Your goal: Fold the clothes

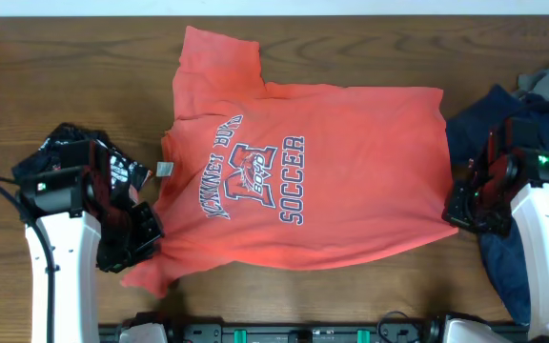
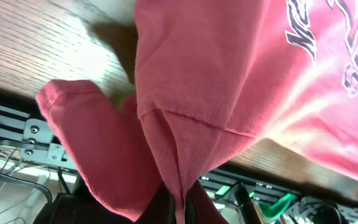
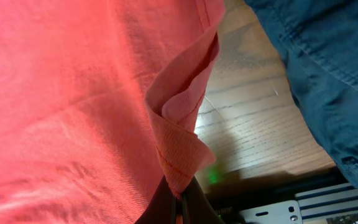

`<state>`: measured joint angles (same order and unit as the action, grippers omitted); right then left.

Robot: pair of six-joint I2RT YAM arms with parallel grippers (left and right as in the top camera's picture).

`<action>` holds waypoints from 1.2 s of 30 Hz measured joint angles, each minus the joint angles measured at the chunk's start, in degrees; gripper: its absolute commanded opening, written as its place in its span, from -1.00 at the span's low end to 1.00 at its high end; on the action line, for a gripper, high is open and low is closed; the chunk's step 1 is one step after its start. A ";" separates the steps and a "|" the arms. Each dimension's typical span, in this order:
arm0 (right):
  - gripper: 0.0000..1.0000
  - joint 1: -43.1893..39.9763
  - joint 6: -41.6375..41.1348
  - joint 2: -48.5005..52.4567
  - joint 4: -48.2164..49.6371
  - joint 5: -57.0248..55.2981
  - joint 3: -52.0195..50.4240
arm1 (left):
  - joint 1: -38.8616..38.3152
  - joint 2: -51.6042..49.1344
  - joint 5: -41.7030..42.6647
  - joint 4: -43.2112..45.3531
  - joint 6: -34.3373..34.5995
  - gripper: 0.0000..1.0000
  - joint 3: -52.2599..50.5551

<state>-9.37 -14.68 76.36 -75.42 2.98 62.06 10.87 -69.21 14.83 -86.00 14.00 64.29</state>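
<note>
Fabric covers the middle of the wooden table (image 1: 65, 57) in the overhead view. It is a coral-red T-shirt (image 1: 351, 191), spread out with the print up, the collar toward the left edge and the hem toward the right edge. One sleeve points to the far edge, the other to the near edge. The left gripper (image 1: 149, 227) sits at the near sleeve and the right gripper (image 1: 457, 205) at the near hem corner. A black white-lettered garment (image 1: 112, 162) is bunched under the left arm by the left edge. A navy garment (image 1: 479, 124) is heaped by the right edge.

In the left wrist view, the jaws are pressed together on a seamed fold of the red cloth, pinching it.

In the right wrist view, the jaws are also closed tight, gripping a doubled fold of the shirt's edge. The navy garment lies just beside, with bare wood between.
</note>
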 measured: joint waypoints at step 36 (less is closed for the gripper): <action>-0.97 0.02 -0.22 18.60 48.76 -0.22 -9.31 | 0.00 -27.80 5.18 38.77 6.99 -0.88 -0.11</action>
<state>-9.34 -14.90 94.96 -26.65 2.76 52.75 10.87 -97.01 20.01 -47.22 20.99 64.18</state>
